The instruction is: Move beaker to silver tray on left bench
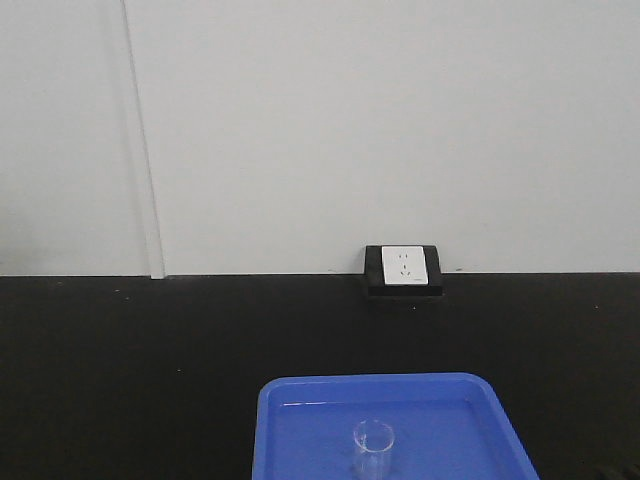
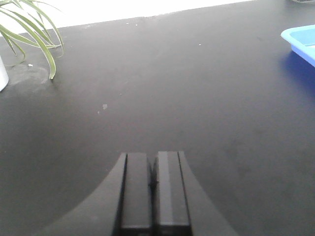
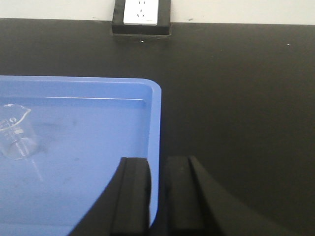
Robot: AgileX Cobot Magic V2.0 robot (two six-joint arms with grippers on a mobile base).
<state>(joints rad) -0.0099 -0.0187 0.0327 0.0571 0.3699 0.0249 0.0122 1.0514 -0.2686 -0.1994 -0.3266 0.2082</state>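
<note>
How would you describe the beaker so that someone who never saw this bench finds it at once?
Look at the black bench under the white wall and find the wall socket at its back edge. In front of the socket lies a blue tray. The beaker stands upright inside it, the only object visible there: small, clear glass, with a pouring lip.

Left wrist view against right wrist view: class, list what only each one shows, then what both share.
Only the left wrist view: a green-leaved plant in a white pot, and the left gripper with its fingers pressed together.
Only the right wrist view: the beaker inside the blue tray, a wall socket, and the right gripper with its fingers slightly apart.
Both: the black bench top and part of the blue tray.
</note>
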